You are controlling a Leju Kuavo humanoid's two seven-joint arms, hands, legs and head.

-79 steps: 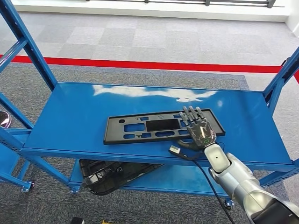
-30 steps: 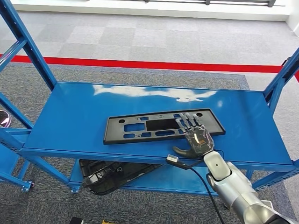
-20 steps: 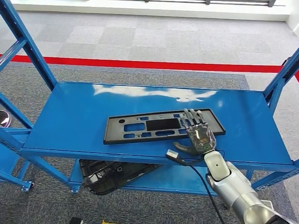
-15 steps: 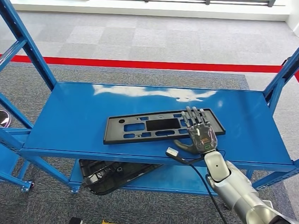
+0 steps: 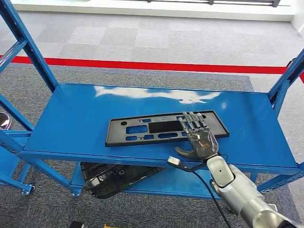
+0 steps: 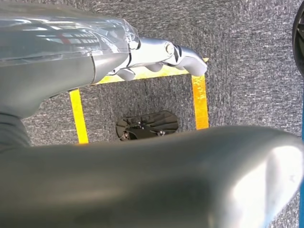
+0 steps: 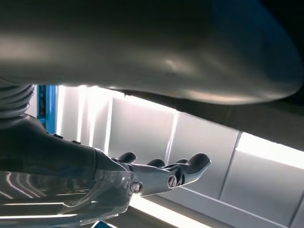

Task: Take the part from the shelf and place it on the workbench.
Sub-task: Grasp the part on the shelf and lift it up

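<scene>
On the left, the left hand [image 6: 168,54] is being seen from its wrist camera, hanging over grey carpet with fingers loosely extended and nothing held. Toward the middle, the black part [image 5: 157,128] is lying flat on the blue shelf [image 5: 71,118]. At its right end, the right hand [image 5: 198,135] is being laid over the part, fingers spread flat, thumb beside the near edge.
</scene>
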